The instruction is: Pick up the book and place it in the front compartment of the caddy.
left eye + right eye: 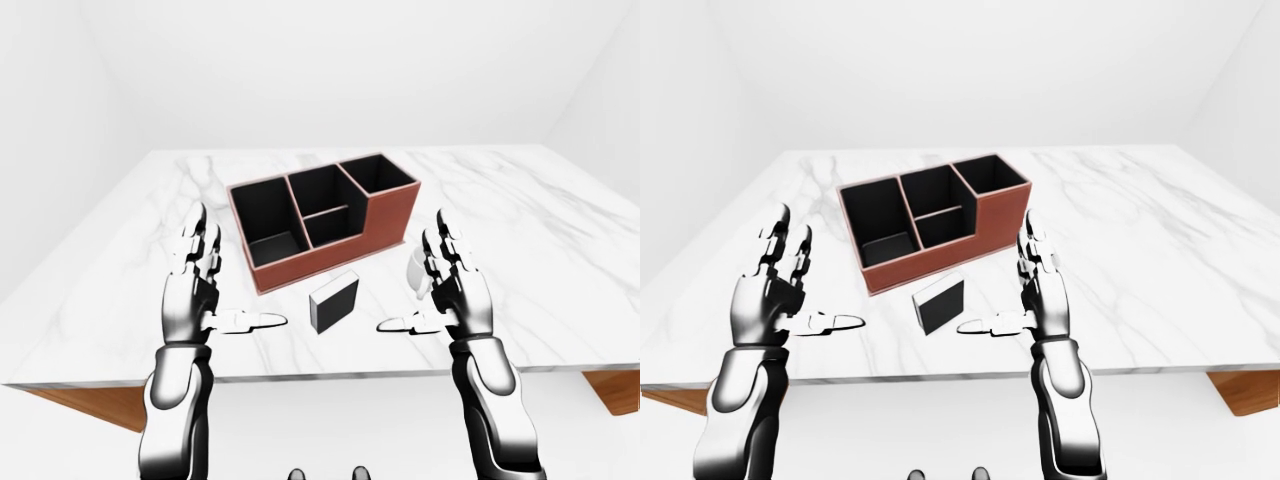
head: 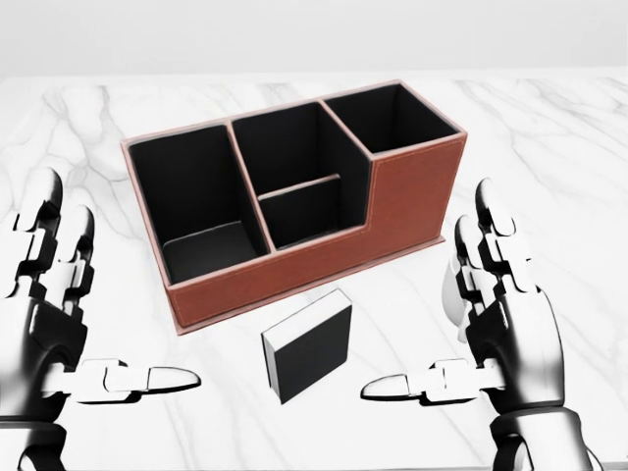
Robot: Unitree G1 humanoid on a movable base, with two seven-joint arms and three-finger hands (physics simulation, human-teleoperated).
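Observation:
A brown caddy (image 2: 324, 260) with black compartments stands on the white marble table (image 2: 549, 137) at the centre of the head view. The book (image 2: 306, 343), small and black with white page edges, stands tilted just below the caddy's low wall, apart from it. My left hand (image 2: 128, 289) hovers open at the view's left, fingers up and thumb pointing at the book. My right hand (image 2: 429, 294) mirrors it at the right, also open. Neither hand touches the book; it sits in the gap between the two thumbs.
A white mug (image 1: 415, 272) stands right of the book, mostly hidden behind my right hand in the head view. The table's near edge (image 1: 320, 376) runs behind my wrists in the left-eye view. White walls surround the table.

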